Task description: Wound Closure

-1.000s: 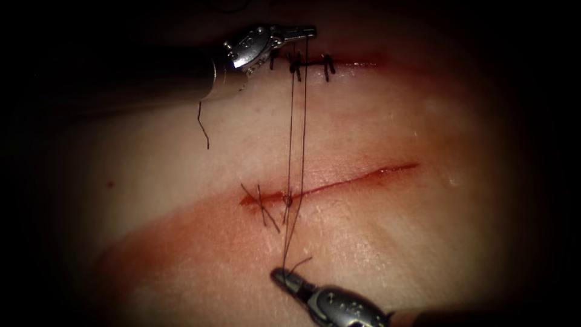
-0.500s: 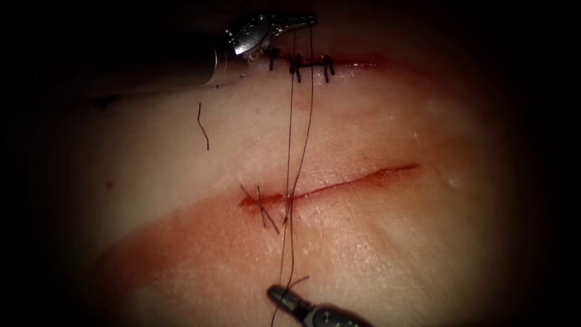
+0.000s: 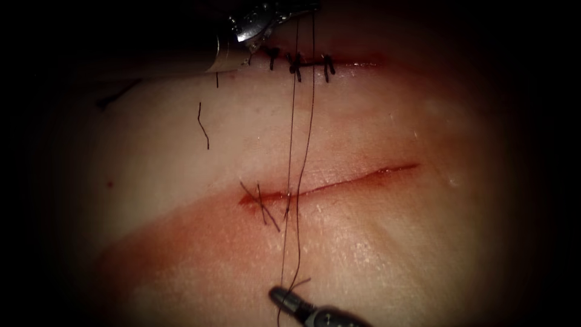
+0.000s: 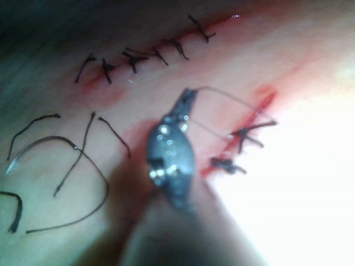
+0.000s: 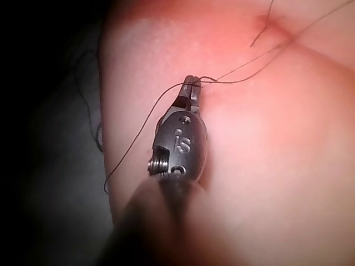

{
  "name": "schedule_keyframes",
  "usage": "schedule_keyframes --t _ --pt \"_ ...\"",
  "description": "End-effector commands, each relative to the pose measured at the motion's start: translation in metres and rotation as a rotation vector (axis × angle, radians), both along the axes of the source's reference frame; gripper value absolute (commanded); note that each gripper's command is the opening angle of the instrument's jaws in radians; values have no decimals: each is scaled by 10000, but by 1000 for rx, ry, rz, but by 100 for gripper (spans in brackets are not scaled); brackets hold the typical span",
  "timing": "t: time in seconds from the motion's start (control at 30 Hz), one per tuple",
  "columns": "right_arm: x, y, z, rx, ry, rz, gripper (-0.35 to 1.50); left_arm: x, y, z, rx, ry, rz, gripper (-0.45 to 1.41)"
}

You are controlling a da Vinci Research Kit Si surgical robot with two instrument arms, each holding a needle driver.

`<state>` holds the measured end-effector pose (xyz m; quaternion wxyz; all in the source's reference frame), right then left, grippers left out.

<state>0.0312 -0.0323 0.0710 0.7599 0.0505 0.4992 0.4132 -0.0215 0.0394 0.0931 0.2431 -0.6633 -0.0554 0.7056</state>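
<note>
Nearest, my right tool (image 3: 283, 296) was clamped on the thread (image 3: 301, 175), its wrist view confirming closed jaws. Two strands crossed the cut (image 3: 330, 184) in the tissue (image 3: 393, 242). Farthest, my left tool (image 3: 302, 8) gripped thread too, apparently; the needle (image 4: 55, 145) lay loose beside it.

Both grippers, left (image 3: 302, 8) and right (image 3: 279, 295), are shiny metal; the tissue (image 3: 393, 242) looks moist, glossy; the thread (image 3: 301, 169) fine, dark, matt.

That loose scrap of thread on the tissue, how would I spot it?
Find the stitched upper cut on the tissue. Left of it and lower lies a short wavy cut end of thread, alone on bare tissue, unlike the long thread strung between the tools.
</note>
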Motion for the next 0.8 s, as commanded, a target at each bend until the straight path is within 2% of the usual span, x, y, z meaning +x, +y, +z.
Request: schedule_keyframes --t 0.03,0.23,0.4,0.43,0.5,0.57,0.67,0.8 --pt "5 -11 4 7 0 -3 -35 -6 0 7 -3 -1 1 -45" --pt "4 -9 1 12 10 11 -35 -6 -17 8 -11 -2 11 -45" --pt "1 -6 -6 39 34 34 -33 3 -33 -4 -6 -15 29 -45" --pt "1 -5 -7 49 37 40 10 5 -35 -7 -3 -18 31 -45" --pt "3 -4 -9 56 39 44 73 9 -36 -14 2 -23 34 -45" --pt "5 -2 -12 59 47 52 125 14 -36 -26 1 -33 36 -45" --pt "4 -2 -17 55 55 59 135 17 -36 -35 -3 -40 34 -45" --pt "-3 -5 -38 64 58 81 148 23 -36 -63 -18 -49 33 -45"
